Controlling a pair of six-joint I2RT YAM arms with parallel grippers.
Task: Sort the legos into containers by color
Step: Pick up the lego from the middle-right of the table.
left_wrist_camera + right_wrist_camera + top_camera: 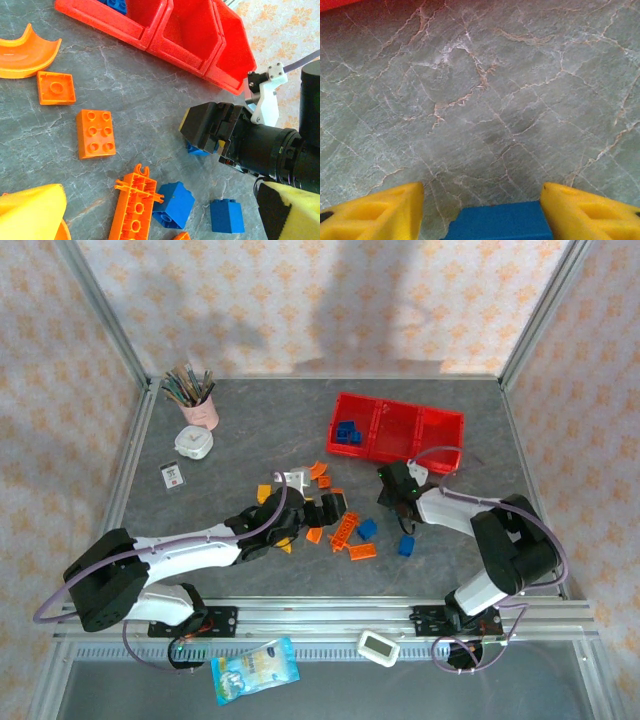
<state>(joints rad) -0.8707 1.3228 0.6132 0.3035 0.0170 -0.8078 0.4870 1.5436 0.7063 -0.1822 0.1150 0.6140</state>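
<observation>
Straddling a blue brick (497,224) at bottom centre, the right gripper (481,192) sits half open, not clamped yet.

**Top view:** fixed, high above the table's (250,440) near edge, facing forward and down over the whole surface.

**Left wrist view:** low and close, looking ahead from the left gripper (157,210) across bricks (95,133) to the tray (190,35) and the right gripper (187,127). All of these also appear in the top view.

**Right wrist view:** nearest of the three, facing the table just ahead of the right gripper.
</observation>
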